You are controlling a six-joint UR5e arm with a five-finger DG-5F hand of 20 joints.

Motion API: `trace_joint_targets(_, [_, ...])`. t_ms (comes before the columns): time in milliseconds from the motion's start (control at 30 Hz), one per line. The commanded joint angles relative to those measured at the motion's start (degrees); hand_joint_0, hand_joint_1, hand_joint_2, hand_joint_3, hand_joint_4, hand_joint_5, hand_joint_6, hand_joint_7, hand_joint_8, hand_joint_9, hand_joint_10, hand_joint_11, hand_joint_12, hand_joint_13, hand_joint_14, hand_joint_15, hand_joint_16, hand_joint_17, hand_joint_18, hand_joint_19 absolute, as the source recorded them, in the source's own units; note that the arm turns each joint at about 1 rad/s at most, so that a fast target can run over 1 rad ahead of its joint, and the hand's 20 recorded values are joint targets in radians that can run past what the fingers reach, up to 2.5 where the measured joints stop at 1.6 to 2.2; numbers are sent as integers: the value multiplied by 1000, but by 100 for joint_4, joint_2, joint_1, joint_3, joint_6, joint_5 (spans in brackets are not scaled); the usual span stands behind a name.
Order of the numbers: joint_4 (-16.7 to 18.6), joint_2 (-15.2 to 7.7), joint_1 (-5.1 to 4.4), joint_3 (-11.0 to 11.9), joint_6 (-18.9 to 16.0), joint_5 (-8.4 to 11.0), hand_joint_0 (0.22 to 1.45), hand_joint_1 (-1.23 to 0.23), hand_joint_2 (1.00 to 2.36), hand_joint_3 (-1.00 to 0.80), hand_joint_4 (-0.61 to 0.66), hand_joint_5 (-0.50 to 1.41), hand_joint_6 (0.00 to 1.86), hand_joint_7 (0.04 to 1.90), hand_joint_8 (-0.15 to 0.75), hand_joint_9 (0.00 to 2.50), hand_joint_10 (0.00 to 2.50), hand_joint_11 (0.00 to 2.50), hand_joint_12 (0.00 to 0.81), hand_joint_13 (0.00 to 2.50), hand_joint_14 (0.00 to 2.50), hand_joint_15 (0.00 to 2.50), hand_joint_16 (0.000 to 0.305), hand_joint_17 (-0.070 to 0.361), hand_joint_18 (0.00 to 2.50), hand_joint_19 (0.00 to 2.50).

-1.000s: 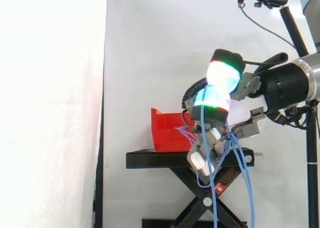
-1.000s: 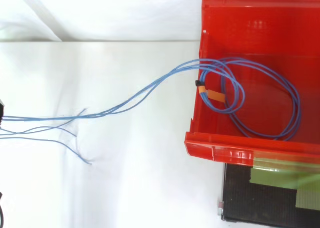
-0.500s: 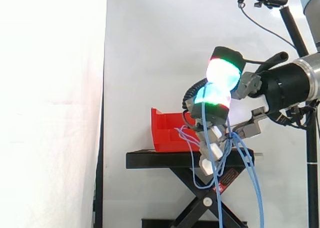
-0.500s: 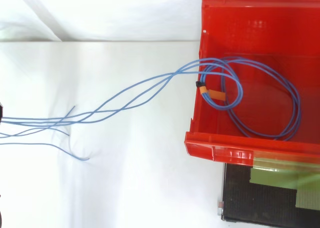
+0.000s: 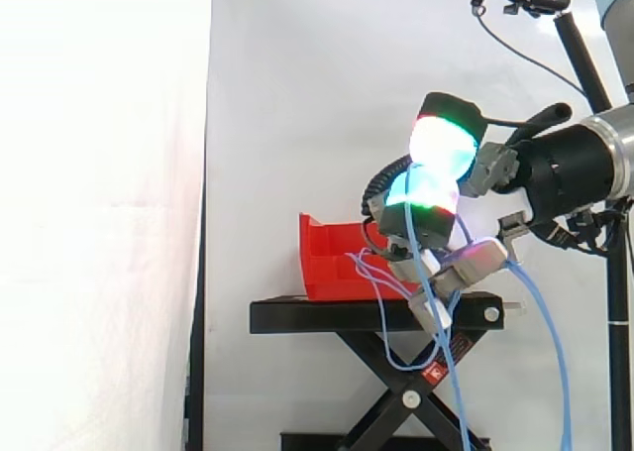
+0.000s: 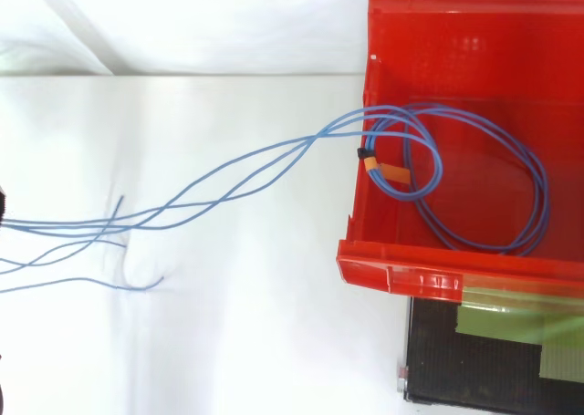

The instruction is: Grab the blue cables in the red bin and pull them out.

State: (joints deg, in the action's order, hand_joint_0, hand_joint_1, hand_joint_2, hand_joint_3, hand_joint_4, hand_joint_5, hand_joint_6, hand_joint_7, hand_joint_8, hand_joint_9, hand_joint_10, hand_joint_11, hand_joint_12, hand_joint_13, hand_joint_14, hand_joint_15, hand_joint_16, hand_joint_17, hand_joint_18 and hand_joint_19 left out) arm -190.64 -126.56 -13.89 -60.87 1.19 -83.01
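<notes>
The red bin [image 6: 438,278] stands on the black stand [image 5: 327,314]. Blue cables [image 6: 237,173] run from a coil [image 6: 516,160] inside the bin over its left wall and off the top view's left edge. An orange tie [image 6: 383,170] binds the coil at that wall. In the side view my hand [image 5: 433,216] hovers just right of the bin [image 5: 327,258], above the stand's edge. Its green and cyan pads press together with a cable running down across the front of the lower one. Long strands hang down from the hand below the stand top. The lower fingers [image 5: 466,263] stretch out sideways.
A scissor-lift frame [image 5: 406,396] carries the stand. A camera on a black pole [image 5: 619,322] rises at the right edge behind my arm. Green tape [image 6: 511,324] lies on the black stand top beside the bin. White curtain hangs behind.
The lower fingers have swung up from pointing down to lying nearly level. The hanging strands shifted right, and the loose cable ends in the top view drifted slightly.
</notes>
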Motion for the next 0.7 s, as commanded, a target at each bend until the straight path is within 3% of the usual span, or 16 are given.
trace_joint_targets(0, [0, 0, 0, -4, 0, -5, 950, -773, 1000, -1000, 189, 964, 683, 589, 271, 1170, 27, 758, 358, 1435, 18, 1285, 36, 82, 801, 862])
trace_joint_targets(167, [9, 0, 0, -4, 70, -49, 949, -777, 1000, -1000, 181, 966, 674, 595, 271, 1187, 30, 776, 341, 1524, 6, 1515, 38, 85, 946, 978])
trace_joint_targets(233, [18, 0, 0, -4, 97, -84, 949, -778, 1000, -1000, 183, 967, 669, 597, 271, 1202, 28, 798, 331, 1536, 197, 1553, 38, 85, 1033, 1075])
trace_joint_targets(267, [26, 0, 0, 5, 176, -119, 949, -779, 1000, -1000, 183, 967, 665, 599, 273, 1229, 27, 818, 325, 1481, 657, 1400, 38, 84, 1117, 1182])
trace_joint_targets(333, [26, 0, 0, -4, 334, -181, 950, -780, 1000, -1000, 183, 966, 663, 602, 272, 1233, 26, 826, 333, 1404, 1254, 1190, 39, 87, 1202, 1242])
trace_joint_targets(367, [26, 0, 0, -4, 466, -233, 951, -781, 1000, -1000, 183, 966, 662, 602, 273, 1237, 28, 827, 338, 1399, 1282, 1185, 39, 89, 1230, 1246])
trace_joint_targets(400, [26, 0, 0, -4, 624, -286, 951, -781, 1000, -1000, 185, 965, 660, 603, 270, 1249, 29, 841, 341, 1350, 1663, 1058, 38, 87, 1288, 1360])
trace_joint_targets(467, [26, 0, 0, -4, 817, -312, 950, -782, 1000, -1000, 185, 964, 657, 605, 272, 1278, 30, 874, 340, 1278, 2120, 911, 38, 86, 1373, 1486])
trace_joint_targets(533, [35, 0, 0, -4, 984, -321, 944, -790, 1000, -1000, 189, 963, 648, 610, 269, 1292, 30, 888, 339, 1245, 2300, 878, 37, 83, 1416, 1583])
trace_joint_targets(600, [62, 0, 0, -4, 1318, -321, 944, -792, 1000, -1000, 189, 963, 644, 611, 269, 1292, 29, 906, 344, 1245, 2303, 877, 37, 83, 1415, 1576])
trace_joint_targets(667, [62, 0, 0, -4, 1441, -312, 942, -793, 1000, -1000, 181, 962, 641, 614, 265, 1373, 30, 1032, 343, 1240, 2309, 875, 37, 83, 1413, 1578])
